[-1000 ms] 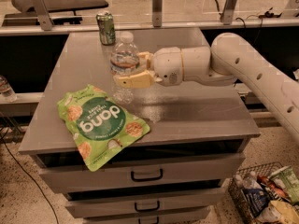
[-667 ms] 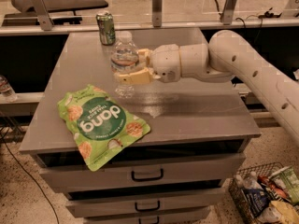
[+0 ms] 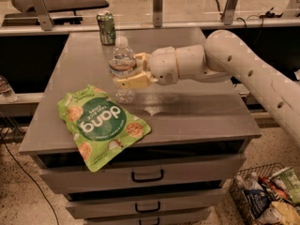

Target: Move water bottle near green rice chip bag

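Note:
The water bottle (image 3: 123, 68), clear ribbed plastic with a white cap, stands upright on the grey cabinet top (image 3: 197, 111), just behind the upper right edge of the green rice chip bag (image 3: 100, 122). The bag lies flat at the front left, overhanging the front edge. My gripper (image 3: 127, 71) comes in from the right at the bottle's middle, with its cream fingers (image 3: 133, 82) closed around the bottle's body.
A green metal drink can (image 3: 106, 28) stands at the back left of the cabinet top. Drawers with dark handles (image 3: 147, 176) sit below. A wire basket of packets (image 3: 267, 196) stands on the floor at the lower right. A counter with metal posts (image 3: 158, 6) runs behind.
The gripper has carried the bottle slightly left and toward the far edge of the bag; the bag and can have not moved.

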Controlling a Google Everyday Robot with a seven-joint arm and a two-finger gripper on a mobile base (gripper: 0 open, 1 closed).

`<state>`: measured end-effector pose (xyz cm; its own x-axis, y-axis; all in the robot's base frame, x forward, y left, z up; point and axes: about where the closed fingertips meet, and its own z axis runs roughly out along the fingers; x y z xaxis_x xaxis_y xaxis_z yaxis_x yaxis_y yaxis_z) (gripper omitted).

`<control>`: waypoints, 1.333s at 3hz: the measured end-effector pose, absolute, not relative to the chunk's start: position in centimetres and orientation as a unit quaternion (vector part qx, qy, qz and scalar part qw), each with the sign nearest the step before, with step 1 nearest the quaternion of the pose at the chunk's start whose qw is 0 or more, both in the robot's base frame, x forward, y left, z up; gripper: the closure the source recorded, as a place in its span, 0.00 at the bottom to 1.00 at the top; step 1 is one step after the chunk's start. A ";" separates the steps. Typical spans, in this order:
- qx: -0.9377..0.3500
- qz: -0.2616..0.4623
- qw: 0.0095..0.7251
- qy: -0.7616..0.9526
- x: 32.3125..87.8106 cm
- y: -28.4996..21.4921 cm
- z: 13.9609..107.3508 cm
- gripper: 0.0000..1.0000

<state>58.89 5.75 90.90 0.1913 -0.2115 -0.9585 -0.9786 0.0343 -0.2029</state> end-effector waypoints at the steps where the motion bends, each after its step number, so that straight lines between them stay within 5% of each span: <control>1: -0.587 0.381 0.483 0.526 58.5 6.0 90.1 0.93; 2: -0.587 0.381 0.482 0.527 58.5 6.0 90.2 0.78; 4: -0.589 0.380 0.478 0.530 58.5 6.2 90.1 0.32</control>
